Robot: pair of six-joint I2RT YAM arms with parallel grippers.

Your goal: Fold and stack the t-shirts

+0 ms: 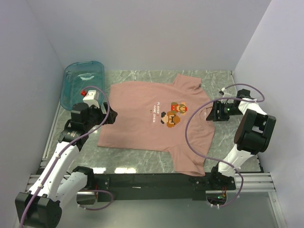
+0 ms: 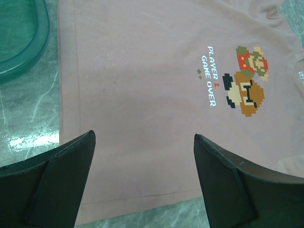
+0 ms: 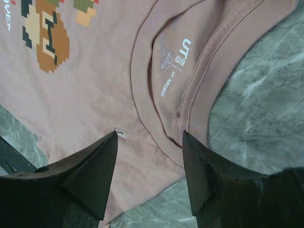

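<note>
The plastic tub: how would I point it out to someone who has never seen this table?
Start from the marbled green table. At its far left corner, beside the spread-out pink t-shirt, sits the tub. It is see-through teal plastic with rounded corners, unlike the flat cloth.

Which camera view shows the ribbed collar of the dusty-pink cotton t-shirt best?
The right wrist view: the ribbed collar appears large, its white label text readable. The top view shows it small; the left wrist view catches only its edge.
</note>
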